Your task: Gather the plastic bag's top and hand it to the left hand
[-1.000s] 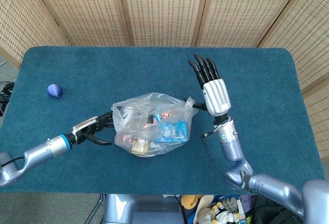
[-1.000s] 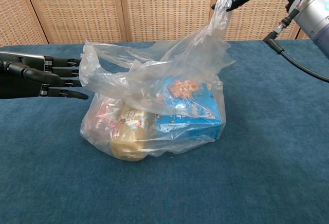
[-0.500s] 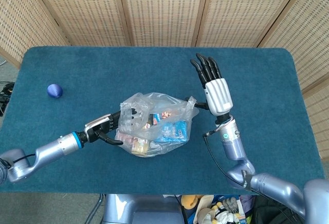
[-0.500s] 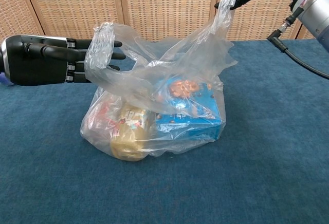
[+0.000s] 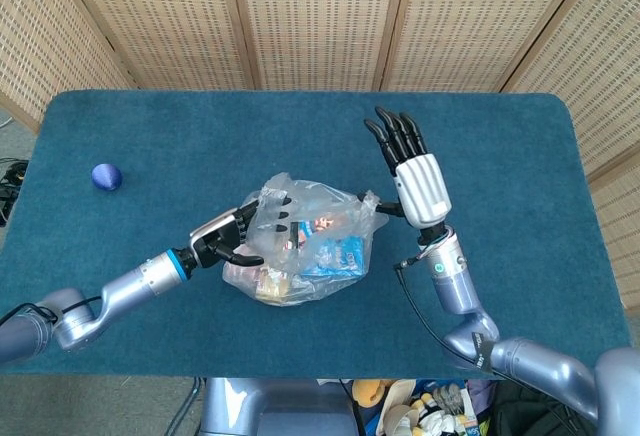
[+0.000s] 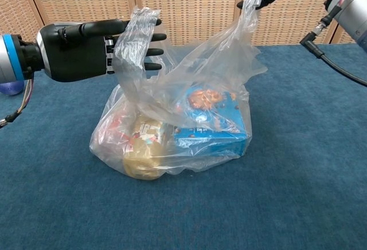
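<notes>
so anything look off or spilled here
Nothing has spilled: the snacks sit inside the plastic bag. The only stray is a small blue ball lying alone near the table's far left edge, away from everything else.

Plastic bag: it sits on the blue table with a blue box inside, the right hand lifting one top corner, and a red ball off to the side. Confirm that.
One detail is wrong: the ball is blue, not red, as the head view shows. The rest holds: the plastic bag sits on the blue table with a blue box inside, and the right hand lifts one top corner.
</notes>
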Robot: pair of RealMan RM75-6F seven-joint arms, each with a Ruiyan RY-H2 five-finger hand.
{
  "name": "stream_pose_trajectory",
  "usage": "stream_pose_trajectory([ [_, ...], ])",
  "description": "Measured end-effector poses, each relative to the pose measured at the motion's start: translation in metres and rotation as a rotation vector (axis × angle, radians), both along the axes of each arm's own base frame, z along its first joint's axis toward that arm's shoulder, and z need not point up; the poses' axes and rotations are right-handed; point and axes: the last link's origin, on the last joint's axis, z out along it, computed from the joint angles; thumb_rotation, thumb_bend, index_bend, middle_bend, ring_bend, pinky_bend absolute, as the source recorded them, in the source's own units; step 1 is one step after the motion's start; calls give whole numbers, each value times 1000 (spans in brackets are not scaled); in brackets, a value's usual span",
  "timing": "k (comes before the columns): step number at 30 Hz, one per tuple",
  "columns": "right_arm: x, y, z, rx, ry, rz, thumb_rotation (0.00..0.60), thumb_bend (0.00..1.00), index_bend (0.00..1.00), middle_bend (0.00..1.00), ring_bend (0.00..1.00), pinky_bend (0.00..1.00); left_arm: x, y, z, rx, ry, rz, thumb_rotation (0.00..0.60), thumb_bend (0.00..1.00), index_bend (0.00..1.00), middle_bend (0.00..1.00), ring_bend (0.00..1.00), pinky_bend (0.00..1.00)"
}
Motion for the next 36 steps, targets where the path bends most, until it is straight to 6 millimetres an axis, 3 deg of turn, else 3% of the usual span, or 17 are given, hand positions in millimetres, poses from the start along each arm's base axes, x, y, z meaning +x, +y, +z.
stream_pose_trajectory([
  [12, 0, 1, 5, 3, -12, 1, 600, 0, 2, 0, 0, 0, 21, 8, -21, -66, -51, 30, 600, 186, 223, 150, 196, 173],
  [22, 5, 2, 10, 12, -23, 21, 600, 0, 2, 0, 0, 0, 36, 7, -25, -81, -15, -56, 597, 186, 284, 145, 158, 150],
  [36, 21, 11, 19, 21, -23, 77, 600, 0, 2, 0, 0, 0, 59, 4, -14, -30, -79, -77, 550, 184, 260, 129, 116, 122],
])
